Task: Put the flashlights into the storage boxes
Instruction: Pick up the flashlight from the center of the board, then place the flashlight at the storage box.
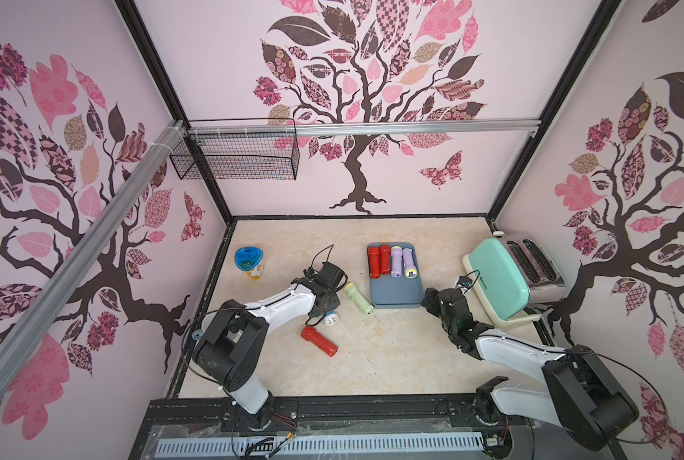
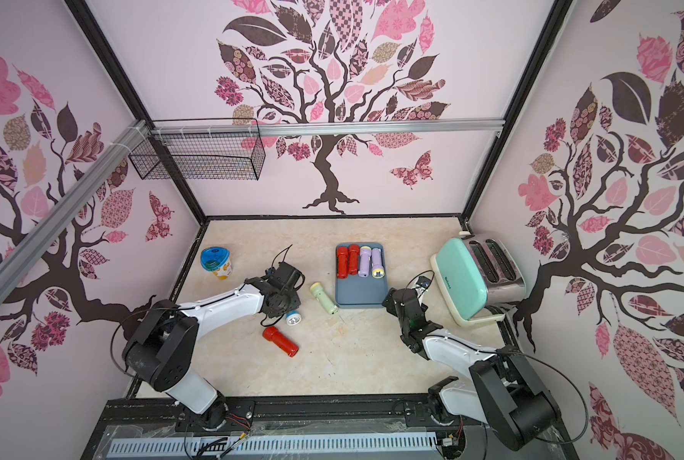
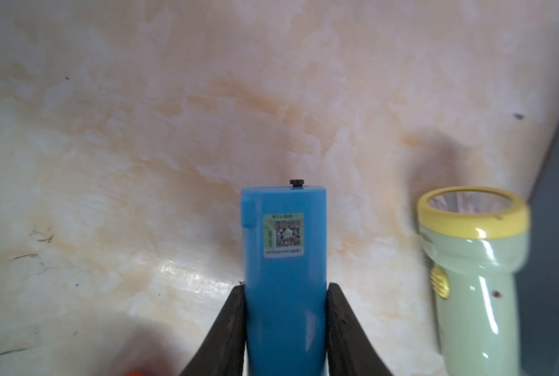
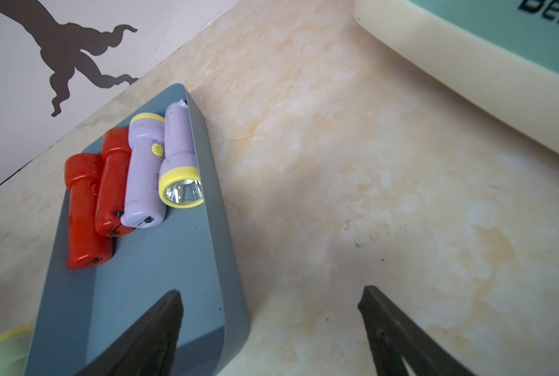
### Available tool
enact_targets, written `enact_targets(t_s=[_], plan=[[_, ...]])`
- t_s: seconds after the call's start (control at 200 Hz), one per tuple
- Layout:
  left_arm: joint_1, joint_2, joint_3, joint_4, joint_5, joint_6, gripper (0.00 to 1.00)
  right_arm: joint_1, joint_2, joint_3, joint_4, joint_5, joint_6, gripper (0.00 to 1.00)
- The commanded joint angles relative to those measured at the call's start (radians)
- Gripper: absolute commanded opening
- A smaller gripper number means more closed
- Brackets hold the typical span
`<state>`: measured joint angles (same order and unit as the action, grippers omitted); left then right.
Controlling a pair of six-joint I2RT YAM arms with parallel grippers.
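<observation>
Only wrist-visible: sticker [image 3: 283, 235] on blue flashlight [image 3: 284, 293]

Soft, even light fills both top views, and shadows on the table [image 1: 372, 358] stay faint; the wide lens splays the walls [image 1: 53, 278] outward. In the left wrist view the table shows a pale glare patch. The blue flashlight [image 3: 284, 260] is crisp, while the pale green flashlight [image 3: 476, 276] is blurred and glare-streaked. In the right wrist view the toaster [image 4: 467, 71] is soft.

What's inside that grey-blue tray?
The tray holds two red flashlights and two lilac flashlights, side by side at its far end, near half bare. Beneath them is hidden.
</observation>
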<state>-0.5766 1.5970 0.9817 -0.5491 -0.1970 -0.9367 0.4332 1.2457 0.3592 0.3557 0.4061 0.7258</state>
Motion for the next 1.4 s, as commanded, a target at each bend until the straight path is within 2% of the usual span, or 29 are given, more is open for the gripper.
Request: enact_targets(t_s=[0.0, 0.12, 0.22, 0.41, 0.54, 0.605, 0.705, 0.825, 0.95, 1.165, 1.396], plan=[[-0.006, -0.118, -0.021, 0.0, -0.013, 0.033, 0.29, 0.011, 0.038, 0.02, -0.057, 0.033, 0.04, 0.9], [-0.089, -0.172, 0.009, 0.009, -0.1, 0.077, 0.28, 0.011, 0.0, 0.063, -0.136, 0.033, 0.011, 0.94], [-0.167, -0.135, 0.118, 0.015, -0.123, 0.143, 0.28, 0.01, 0.003, 0.047, -0.151, 0.113, 0.056, 0.97], [-0.192, 0.074, 0.388, -0.007, -0.042, 0.18, 0.27, 0.01, 0.04, 0.066, -0.199, 0.157, 0.106, 0.98], [-0.218, 0.22, 0.493, 0.073, 0.002, 0.196, 0.27, 0.011, -0.006, 0.069, -0.223, 0.192, 0.098, 0.98], [-0.224, 0.295, 0.565, 0.071, 0.034, 0.195, 0.27, 0.011, -0.025, 0.026, -0.154, 0.212, 0.085, 0.98], [-0.233, 0.391, 0.673, 0.063, 0.069, 0.196, 0.27, 0.009, -0.04, -0.032, -0.096, 0.285, 0.12, 0.97], [-0.255, 0.474, 0.78, 0.094, 0.082, 0.188, 0.27, 0.007, -0.076, -0.045, -0.127, 0.344, 0.153, 0.97], [-0.279, 0.562, 0.869, 0.139, 0.105, 0.166, 0.27, -0.046, -0.12, -0.088, -0.152, 0.346, 0.224, 0.97], [-0.307, 0.656, 0.95, 0.152, 0.14, 0.145, 0.27, -0.056, -0.19, -0.158, -0.059, 0.323, 0.201, 0.97], [-0.318, 0.661, 0.95, 0.122, 0.124, 0.127, 0.29, -0.056, -0.169, -0.151, -0.036, 0.304, 0.182, 0.97]])
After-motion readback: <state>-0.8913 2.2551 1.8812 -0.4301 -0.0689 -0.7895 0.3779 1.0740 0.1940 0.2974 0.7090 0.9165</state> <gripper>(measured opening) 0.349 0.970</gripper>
